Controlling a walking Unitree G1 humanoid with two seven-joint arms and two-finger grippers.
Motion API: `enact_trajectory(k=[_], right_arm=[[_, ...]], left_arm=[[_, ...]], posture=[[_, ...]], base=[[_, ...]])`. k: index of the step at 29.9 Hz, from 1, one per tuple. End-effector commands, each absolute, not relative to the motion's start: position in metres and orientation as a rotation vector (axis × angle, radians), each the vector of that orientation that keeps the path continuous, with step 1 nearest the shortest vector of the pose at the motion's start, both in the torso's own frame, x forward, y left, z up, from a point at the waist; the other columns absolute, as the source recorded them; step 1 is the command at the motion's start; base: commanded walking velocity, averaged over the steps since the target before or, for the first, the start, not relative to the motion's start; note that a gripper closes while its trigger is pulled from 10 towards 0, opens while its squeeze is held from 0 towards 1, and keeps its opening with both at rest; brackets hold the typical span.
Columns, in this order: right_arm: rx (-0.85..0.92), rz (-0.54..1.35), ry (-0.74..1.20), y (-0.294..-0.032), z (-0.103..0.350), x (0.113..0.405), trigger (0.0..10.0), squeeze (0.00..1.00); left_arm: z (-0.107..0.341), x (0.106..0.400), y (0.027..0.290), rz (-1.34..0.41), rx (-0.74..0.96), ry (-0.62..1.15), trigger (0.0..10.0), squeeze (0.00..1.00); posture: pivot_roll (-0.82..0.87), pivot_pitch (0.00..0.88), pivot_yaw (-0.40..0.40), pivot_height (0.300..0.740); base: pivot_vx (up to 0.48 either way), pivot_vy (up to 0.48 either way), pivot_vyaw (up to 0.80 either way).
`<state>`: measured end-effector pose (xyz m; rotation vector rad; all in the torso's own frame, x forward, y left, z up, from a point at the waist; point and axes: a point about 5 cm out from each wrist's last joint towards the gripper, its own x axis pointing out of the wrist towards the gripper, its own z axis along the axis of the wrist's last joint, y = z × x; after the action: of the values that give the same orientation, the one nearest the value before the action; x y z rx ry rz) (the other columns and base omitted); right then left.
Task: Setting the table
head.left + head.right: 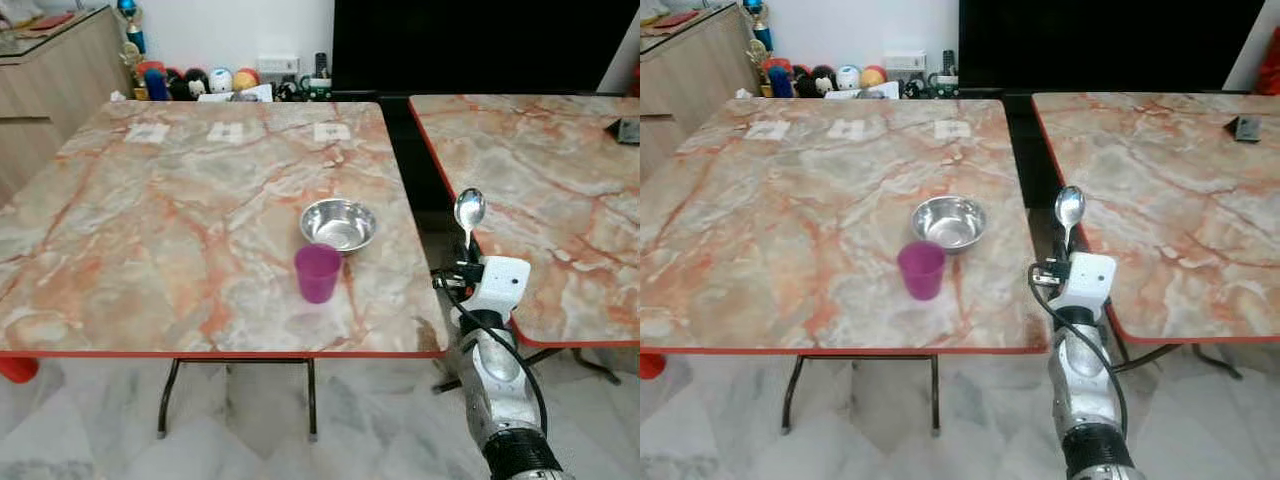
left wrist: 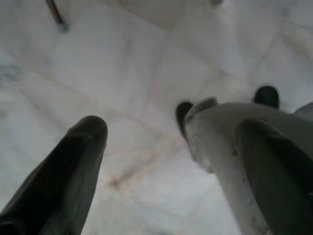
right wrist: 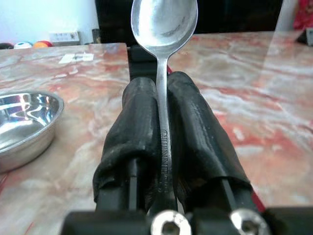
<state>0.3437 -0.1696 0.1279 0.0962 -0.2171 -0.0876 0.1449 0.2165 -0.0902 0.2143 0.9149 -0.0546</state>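
eyes: head, forward-down, share table (image 1: 200, 200) | left wrist: floor (image 2: 146, 73), close | right wrist: along tabletop

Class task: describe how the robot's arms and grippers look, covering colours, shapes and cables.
The right arm is a silver metal tube with a black ribbed collar low down, a white boxy wrist and a black cable looping along it. The right gripper has two long black fingers in wrinkled rubbery covers. The left gripper has two rounded dark fingers.
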Motion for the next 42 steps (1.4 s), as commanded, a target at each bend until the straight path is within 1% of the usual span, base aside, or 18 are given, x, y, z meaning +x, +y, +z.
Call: enact_trajectory(k=[1,16,21,42], right_arm=[[0.087,-0.083,-0.235,-0.168,0.135,0.344,10.0,0.00],[0.110,-0.136,-0.281,-0.176,0.152,0.344,10.0,0.00],[0.112,-0.140,-0.283,-0.177,0.154,0.345,10.0,0.00],[0.103,-0.168,-0.286,-0.180,0.157,0.345,10.0,0.00]], left_arm=[[-0.096,0.132,0.215,-0.073,0.216,0.968,10.0,0.00],[-0.095,0.136,0.211,-0.083,0.217,0.960,10.0,0.00],[-0.095,0.136,0.211,-0.083,0.218,0.962,10.0,0.00],[-0.095,0.134,0.217,-0.083,0.222,0.966,10.0,0.00]], posture=[[0.04,0.085,-0.026,0.740],[0.02,0.092,-0.022,0.740],[0.02,0.092,-0.022,0.740],[0.02,0.092,-0.020,0.740]], base=[[0.000,-0.428,0.00],[0.000,-0.426,0.00],[0.000,-0.425,-0.45],[0.000,-0.426,0.00]])
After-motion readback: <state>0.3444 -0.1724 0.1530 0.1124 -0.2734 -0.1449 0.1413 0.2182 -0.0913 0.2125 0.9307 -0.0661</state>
